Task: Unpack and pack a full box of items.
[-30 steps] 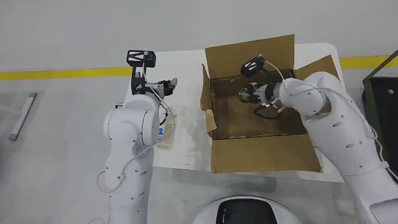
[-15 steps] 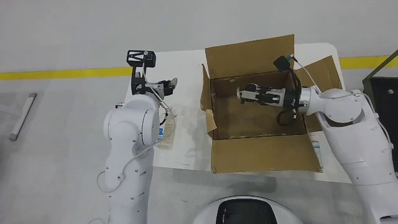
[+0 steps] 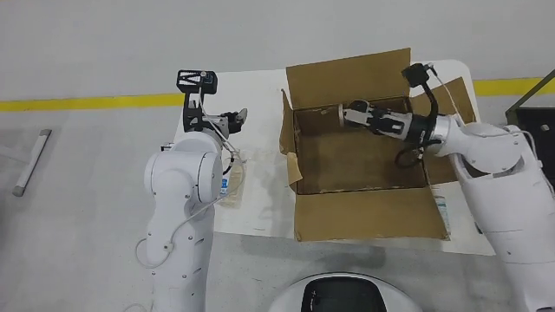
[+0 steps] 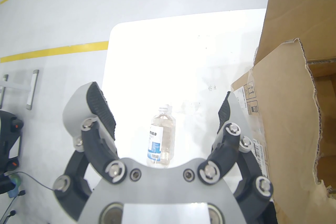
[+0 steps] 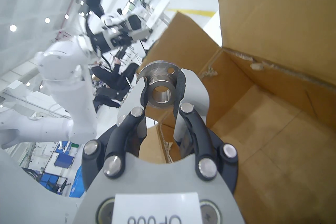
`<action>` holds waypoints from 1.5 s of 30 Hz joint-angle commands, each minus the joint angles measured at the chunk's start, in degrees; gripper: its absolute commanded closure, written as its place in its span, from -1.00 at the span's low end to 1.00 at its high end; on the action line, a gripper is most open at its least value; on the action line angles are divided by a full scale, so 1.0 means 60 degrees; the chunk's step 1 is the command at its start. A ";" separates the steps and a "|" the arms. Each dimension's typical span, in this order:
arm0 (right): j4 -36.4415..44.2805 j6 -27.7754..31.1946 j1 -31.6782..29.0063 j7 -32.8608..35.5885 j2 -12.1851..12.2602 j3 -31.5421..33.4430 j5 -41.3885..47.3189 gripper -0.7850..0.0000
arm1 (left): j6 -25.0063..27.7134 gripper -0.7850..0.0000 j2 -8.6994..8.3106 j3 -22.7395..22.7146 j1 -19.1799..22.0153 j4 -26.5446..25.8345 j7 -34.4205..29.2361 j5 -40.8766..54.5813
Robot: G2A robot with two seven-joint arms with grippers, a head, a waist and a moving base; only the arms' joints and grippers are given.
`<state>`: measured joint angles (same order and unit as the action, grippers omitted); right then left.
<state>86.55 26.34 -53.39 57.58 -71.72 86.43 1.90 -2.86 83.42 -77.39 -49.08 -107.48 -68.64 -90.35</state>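
My top camera looks straight down on the table (image 3: 260, 104); each wrist camera faces forward, close in; all three share the box (image 3: 347, 78).

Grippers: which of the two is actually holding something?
The right gripper, at the open cardboard box: it is shut on a metal part. The left gripper is open and empty, clear of the bottle on the table.

The white table (image 3: 260, 95) stands on a grey floor (image 3: 130, 35), and a yellow line (image 3: 87, 101) runs along the floor behind it. A grey metal bar (image 3: 32, 161) lies on the floor, well apart from the table. A dark green frame (image 3: 533, 139) stands near the table's other side.
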 commanded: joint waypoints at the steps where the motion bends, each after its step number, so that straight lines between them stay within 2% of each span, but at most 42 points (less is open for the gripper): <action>1: 0.0195 0.0302 -0.0220 0.0022 0.0075 0.0594 0.1196 1.00 | 0.0000 -1.00 0.0000 0.0000 0.0000 0.0000 0.0000 0.0000; 5: 0.0251 0.0699 -0.0557 0.0211 0.0224 0.1668 0.3086 1.00 | 0.0000 -1.00 0.0000 0.0000 0.0000 0.0000 0.0000 0.0000; 9: 0.0254 0.0912 -0.0968 0.0280 0.0389 0.2707 0.3802 1.00 | 0.0000 -1.00 0.0000 0.0000 0.0000 0.0000 0.0000 0.0000; 12: 0.0451 0.0885 -0.1390 0.0056 0.0547 0.3636 0.3190 1.00 | 0.0000 -1.00 0.0000 0.0000 0.0000 0.0000 0.0000 0.0000; 14: 0.0748 0.0603 -0.1706 -0.0237 0.0671 0.4306 0.2034 1.00 | 0.0000 -1.00 0.0000 0.0000 0.0000 0.0000 0.0000 0.0000; 17: 0.1289 -0.0013 -0.2269 -0.1068 0.0765 0.5137 0.1137 1.00 | 0.0000 -1.00 0.0000 0.0000 0.0000 0.0000 0.0000 0.0000; 22: 0.2114 -0.1382 -0.3159 -0.1639 0.0938 0.6032 -0.1318 1.00 | 0.0000 -1.00 0.0000 0.0000 0.0000 0.0000 0.0000 0.0000; 27: 0.2819 -0.2587 -0.3836 -0.1418 0.1100 0.5894 -0.4345 1.00 | 0.0000 -1.00 0.0000 0.0000 0.0000 0.0000 0.0000 0.0000; 33: 0.3509 -0.3225 -0.4133 -0.0678 0.1275 0.4926 -0.7583 1.00 | 0.0000 -1.00 0.0000 0.0000 0.0000 0.0000 0.0000 0.0000; 39: 0.3317 -0.3318 -0.4010 0.0028 0.1408 0.4146 -0.9270 1.00 | 0.0000 -1.00 0.0000 0.0000 0.0000 0.0000 0.0000 0.0000; 45: 0.2433 -0.3010 -0.3691 0.0412 0.1470 0.3287 -0.9761 1.00 | 0.0000 -1.00 0.0000 0.0000 0.0000 0.0000 0.0000 0.0000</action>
<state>102.28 7.82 -76.00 59.35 -62.96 107.29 -56.20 -2.86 83.42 -77.39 -49.08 -107.48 -68.64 -90.35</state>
